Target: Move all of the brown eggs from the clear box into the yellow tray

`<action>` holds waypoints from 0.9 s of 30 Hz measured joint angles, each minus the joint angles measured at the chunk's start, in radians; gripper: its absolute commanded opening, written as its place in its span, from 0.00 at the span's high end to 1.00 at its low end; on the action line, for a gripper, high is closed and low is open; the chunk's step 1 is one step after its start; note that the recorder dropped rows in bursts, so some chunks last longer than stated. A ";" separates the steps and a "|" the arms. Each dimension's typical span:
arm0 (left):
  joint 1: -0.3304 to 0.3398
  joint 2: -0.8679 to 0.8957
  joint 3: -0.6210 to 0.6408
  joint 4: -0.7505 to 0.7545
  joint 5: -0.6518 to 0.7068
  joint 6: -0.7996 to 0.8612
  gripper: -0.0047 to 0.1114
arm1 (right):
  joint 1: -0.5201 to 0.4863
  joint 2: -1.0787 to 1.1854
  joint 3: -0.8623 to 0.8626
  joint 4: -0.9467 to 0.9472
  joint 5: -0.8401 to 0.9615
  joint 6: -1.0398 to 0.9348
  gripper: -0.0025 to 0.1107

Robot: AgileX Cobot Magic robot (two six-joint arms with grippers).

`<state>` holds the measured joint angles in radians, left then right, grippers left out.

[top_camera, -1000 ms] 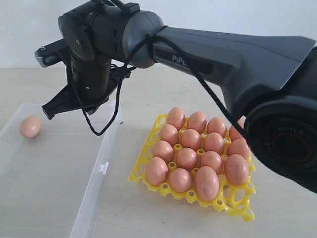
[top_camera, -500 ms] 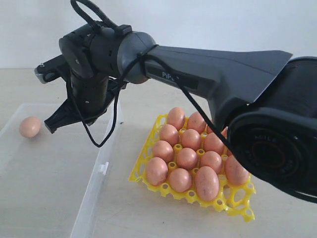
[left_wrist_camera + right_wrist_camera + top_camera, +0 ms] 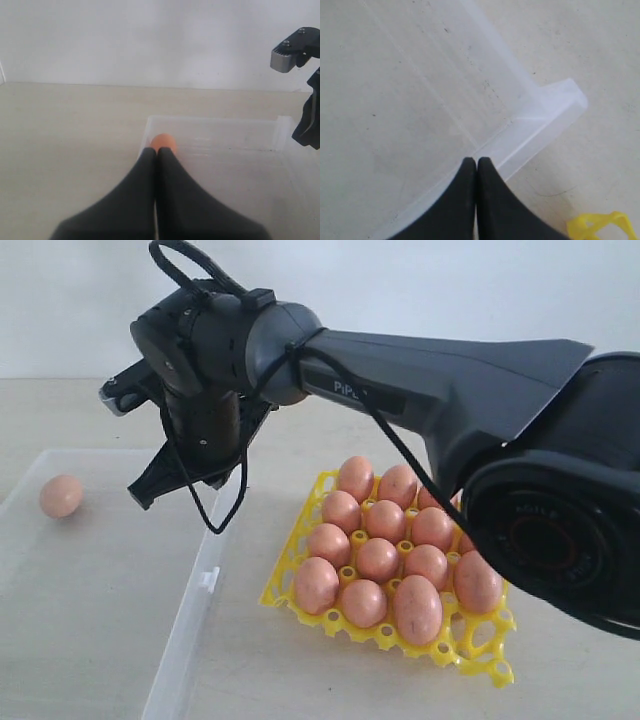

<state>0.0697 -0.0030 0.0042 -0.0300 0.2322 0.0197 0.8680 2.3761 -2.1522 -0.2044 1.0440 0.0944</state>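
One pinkish-brown oval egg (image 3: 61, 496) is seen far left in the shallow clear plastic box (image 3: 90, 610). The right claw (image 3: 140, 497), clenched and empty, is held over its right wall, presumably to fetch it. The yellow lattice tray (image 3: 480, 660) is nearly filled.

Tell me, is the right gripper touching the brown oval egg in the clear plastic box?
Apart. The exterior view shows floor of the clear plastic box between the right gripper and the brown oval egg.

Clear box (image 3: 90, 600) transparent plastic; yellow tray (image 3: 280, 585) glossy plastic.
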 measured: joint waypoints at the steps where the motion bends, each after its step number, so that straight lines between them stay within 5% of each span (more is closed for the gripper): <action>1: 0.000 0.000 0.000 0.000 0.000 0.000 1.00 | -0.002 0.000 0.000 -0.002 0.003 0.000 0.98; 27: 0.000 0.000 0.000 0.000 0.000 0.000 1.00 | -0.009 -0.040 0.000 -0.055 0.060 -0.003 0.98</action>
<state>0.0697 -0.0030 0.0042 -0.0300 0.2322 0.0197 0.8594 2.3364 -2.1522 -0.2593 1.1044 0.0912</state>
